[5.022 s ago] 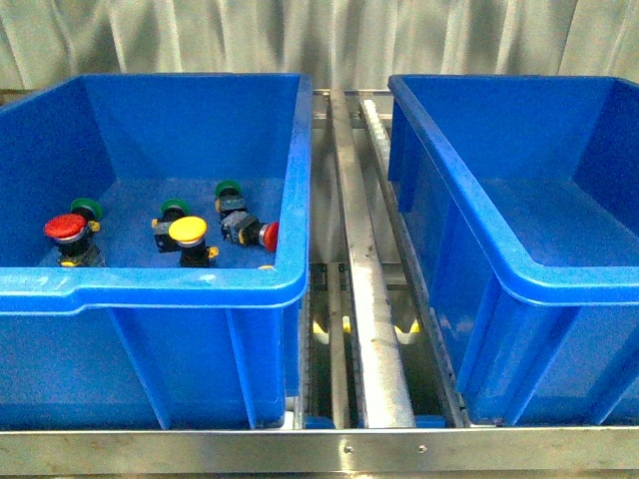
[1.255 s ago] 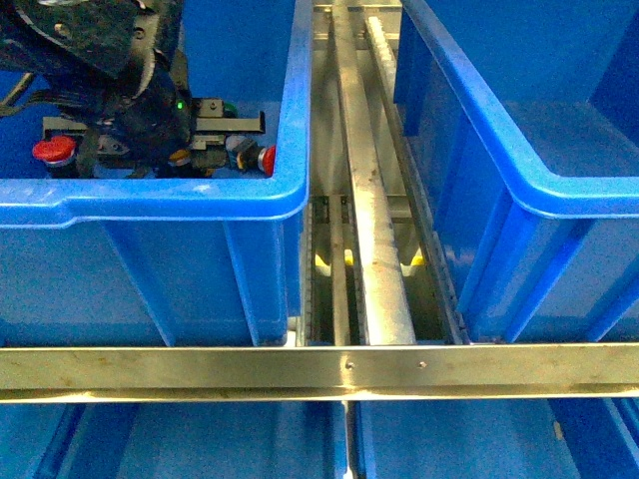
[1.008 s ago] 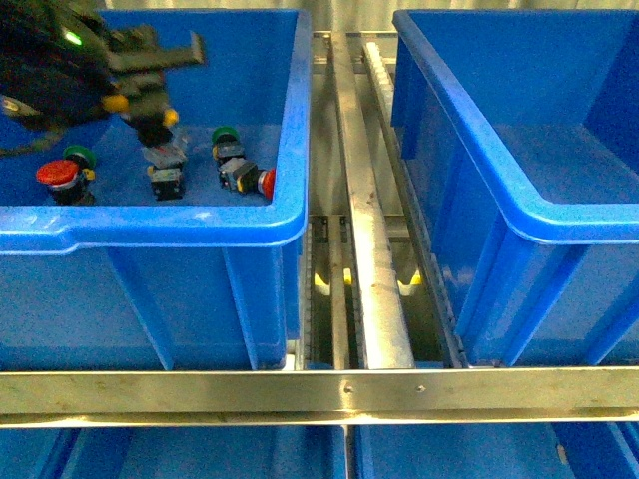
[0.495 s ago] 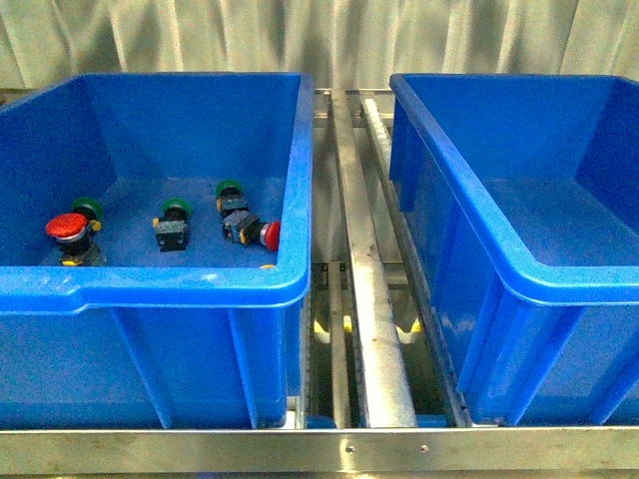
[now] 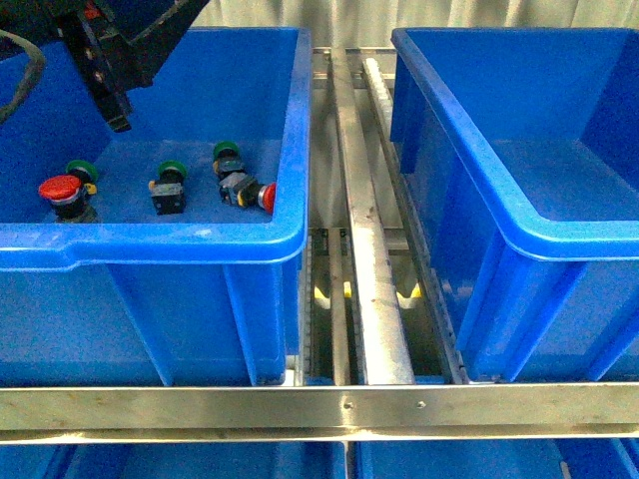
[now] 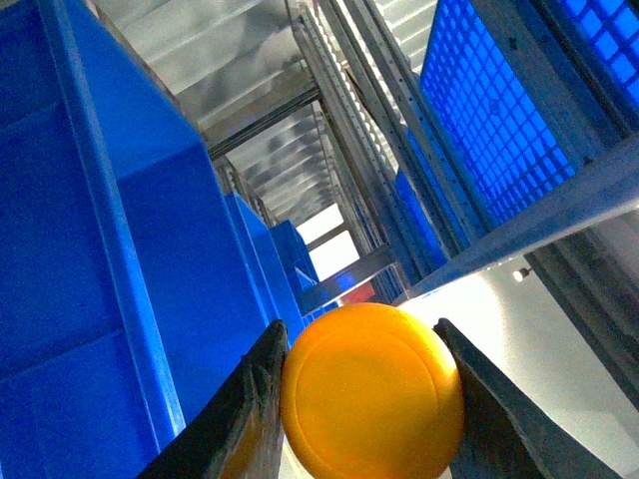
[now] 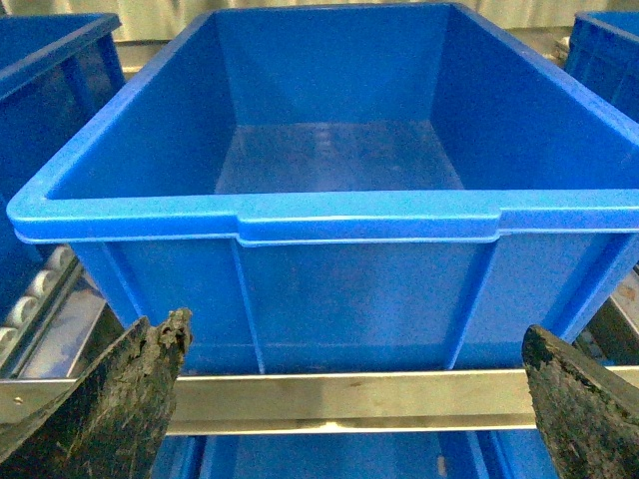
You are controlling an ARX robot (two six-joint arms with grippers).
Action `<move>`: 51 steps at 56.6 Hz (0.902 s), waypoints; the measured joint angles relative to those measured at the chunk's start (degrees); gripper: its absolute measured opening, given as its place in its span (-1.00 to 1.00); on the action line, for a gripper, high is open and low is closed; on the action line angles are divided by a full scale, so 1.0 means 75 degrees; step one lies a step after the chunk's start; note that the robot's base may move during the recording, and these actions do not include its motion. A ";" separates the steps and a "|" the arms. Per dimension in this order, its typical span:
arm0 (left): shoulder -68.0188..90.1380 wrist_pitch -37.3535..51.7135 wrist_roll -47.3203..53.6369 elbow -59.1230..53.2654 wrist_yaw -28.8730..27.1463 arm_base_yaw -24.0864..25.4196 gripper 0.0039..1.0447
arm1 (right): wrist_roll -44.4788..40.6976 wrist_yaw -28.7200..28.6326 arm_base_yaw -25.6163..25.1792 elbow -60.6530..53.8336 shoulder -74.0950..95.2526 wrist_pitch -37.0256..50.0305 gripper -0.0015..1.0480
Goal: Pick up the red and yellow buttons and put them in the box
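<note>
Yellow button [image 6: 371, 391] clamped between left fingers [image 6: 484, 409]; right fingers [image 7: 115, 404] spread apart, empty, facing blue box [image 7: 339, 228].

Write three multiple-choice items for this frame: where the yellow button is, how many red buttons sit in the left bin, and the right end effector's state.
1. Where is the yellow button?
A. On the floor of the left bin
B. Between the fingers of the left end effector
C. In the right bin

2. How many red buttons lie in the left bin?
A. One
B. Two
C. Four

3. What state is the right end effector in?
A. Open, empty
B. Shut on a red button
C. Shut on the yellow button

1 B: the left wrist view shows its yellow cap between the fingers.
2 B: one near the left wall, another on its side by the right wall.
3 A: its fingers stand wide apart with nothing between them.
</note>
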 joint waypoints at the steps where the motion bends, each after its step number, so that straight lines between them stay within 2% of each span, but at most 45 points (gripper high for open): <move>1: 0.0035 0.0000 -0.0003 0.0020 -0.0003 -0.0009 -0.36 | 0.0000 0.0003 0.0000 0.0000 0.0000 0.0000 0.88; 24: 0.0597 0.0015 -0.0108 0.0254 -0.0207 -0.0291 -0.36 | 0.0000 0.0000 0.0000 0.0000 0.0000 0.0000 0.88; 37: 0.1367 -0.0134 -0.0213 0.1647 -0.0187 -0.0956 -0.36 | 0.0000 -0.0020 0.0000 0.0000 0.0003 0.0000 0.88; 51: 0.1043 -0.0428 -0.0076 0.1635 -0.0128 -0.0962 -0.36 | 0.0000 -0.0015 0.0000 0.0000 -0.0003 0.0000 0.88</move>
